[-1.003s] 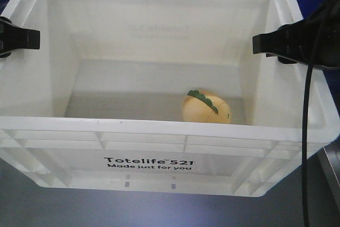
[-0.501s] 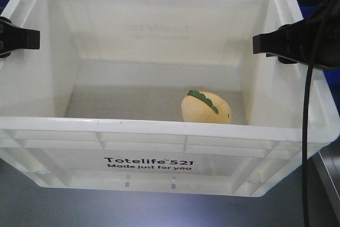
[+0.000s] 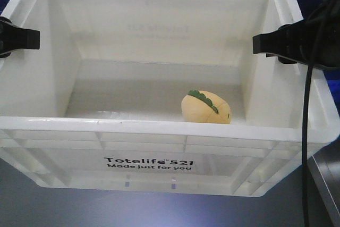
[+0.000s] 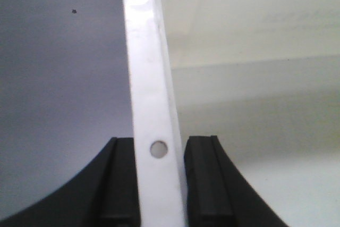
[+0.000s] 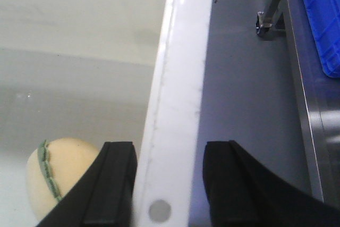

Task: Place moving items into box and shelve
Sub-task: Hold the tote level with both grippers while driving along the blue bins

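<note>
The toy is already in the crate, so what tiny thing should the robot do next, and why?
Probably snug the right end effector onto the box wall before lifting: its outer finger seems to leave a sliver of gap, while the left end effector looks pressed against the rim, and the plush toy is inside.

White crate [image 3: 170,155] fills the frame, "Totelife 521" printed on its near wall. Down on its floor, right of centre, lies a yellow-orange plush toy [image 3: 206,108], green leaf strip across its top. Left gripper [image 3: 24,38] sits over the left rim and right gripper [image 3: 276,43] over the right rim. A black cable [image 3: 306,131] hangs down the right edge.
</note>
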### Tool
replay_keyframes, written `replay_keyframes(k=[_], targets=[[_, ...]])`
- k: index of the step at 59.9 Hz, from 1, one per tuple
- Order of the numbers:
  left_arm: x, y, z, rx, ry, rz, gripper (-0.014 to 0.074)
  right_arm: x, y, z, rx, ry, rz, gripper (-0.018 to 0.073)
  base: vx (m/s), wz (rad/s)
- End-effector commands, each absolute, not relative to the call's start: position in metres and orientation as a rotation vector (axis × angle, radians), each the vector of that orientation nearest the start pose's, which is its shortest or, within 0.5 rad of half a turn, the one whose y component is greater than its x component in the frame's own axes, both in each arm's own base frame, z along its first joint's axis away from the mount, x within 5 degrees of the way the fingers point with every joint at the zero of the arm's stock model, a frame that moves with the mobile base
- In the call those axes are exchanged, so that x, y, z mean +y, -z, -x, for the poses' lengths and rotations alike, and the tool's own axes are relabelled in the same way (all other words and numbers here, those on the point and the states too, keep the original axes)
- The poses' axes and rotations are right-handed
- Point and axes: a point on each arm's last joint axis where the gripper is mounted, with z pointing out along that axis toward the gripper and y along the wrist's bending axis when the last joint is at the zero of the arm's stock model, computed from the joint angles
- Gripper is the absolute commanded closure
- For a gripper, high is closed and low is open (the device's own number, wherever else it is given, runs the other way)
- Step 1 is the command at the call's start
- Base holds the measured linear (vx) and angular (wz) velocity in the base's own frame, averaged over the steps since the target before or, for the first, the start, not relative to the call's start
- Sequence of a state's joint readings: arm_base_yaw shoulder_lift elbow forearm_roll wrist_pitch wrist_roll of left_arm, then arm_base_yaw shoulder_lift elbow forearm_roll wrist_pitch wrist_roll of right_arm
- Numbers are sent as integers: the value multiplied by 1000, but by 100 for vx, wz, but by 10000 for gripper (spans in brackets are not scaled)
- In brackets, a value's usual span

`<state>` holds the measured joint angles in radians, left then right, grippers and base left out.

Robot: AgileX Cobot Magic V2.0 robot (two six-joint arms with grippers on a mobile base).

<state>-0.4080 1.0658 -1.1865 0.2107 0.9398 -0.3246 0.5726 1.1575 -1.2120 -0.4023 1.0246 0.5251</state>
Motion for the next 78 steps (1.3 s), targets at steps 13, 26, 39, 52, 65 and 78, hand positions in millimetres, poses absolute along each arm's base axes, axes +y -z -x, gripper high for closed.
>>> replay_keyframes(k=[13, 26, 39, 52, 65, 78], targets=[[-66, -433, -190, 2064, 160, -164, 456, 87, -415, -205, 2195, -2, 123, 412, 31, -6], [-66, -433, -190, 2064, 160, -164, 456, 87, -415, -205, 2195, -2, 123, 412, 32, 0], [-66, -433, -190, 2064, 160, -164, 456, 87, -415, -205, 2195, -1, 123, 412, 32, 2], [-66, -433, -190, 2064, 160, -164, 456, 87, -415, -205, 2195, -1, 123, 412, 33, 2], [-66, -433, -190, 2064, 160, -164, 456, 87, -415, -205, 2195, -1, 123, 412, 35, 0], [-66, -433, -190, 2064, 160, -164, 456, 87, -415, -205, 2195, -1, 123, 412, 35, -1]])
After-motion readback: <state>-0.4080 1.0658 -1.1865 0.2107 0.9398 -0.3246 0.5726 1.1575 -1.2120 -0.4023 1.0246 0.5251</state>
